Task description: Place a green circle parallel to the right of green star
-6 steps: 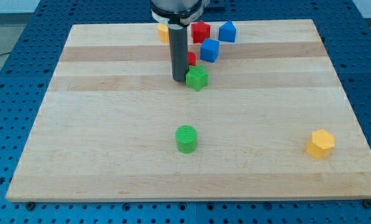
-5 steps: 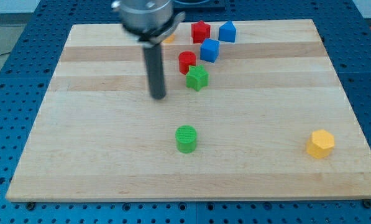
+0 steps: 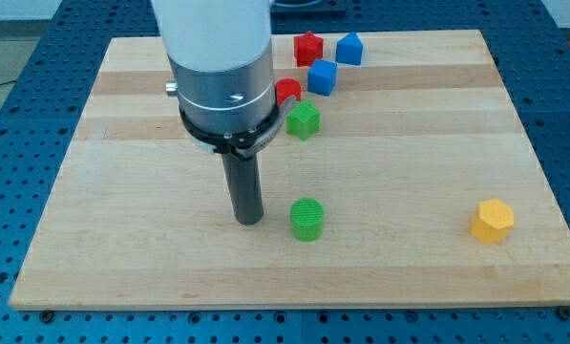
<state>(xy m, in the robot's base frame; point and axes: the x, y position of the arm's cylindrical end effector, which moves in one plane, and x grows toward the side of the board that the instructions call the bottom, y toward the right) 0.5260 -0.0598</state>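
Note:
The green circle (image 3: pixel 307 219) lies low on the board, just right of centre. The green star (image 3: pixel 303 119) lies higher up, almost straight above it in the view. My tip (image 3: pixel 249 220) rests on the board to the left of the green circle, with a narrow gap between them. The rod rises from there and the arm's large grey body covers the board's upper left-centre.
A red block (image 3: pixel 287 92) sits beside the star, partly hidden by the arm. A blue cube (image 3: pixel 322 76), a red star (image 3: pixel 308 47) and a blue block (image 3: pixel 348 48) lie near the top edge. A yellow hexagon (image 3: pixel 492 221) lies at the lower right.
My tip has moved from beside the green star down and left, then down to the green circle's left. The green circle has shifted a little to the right.

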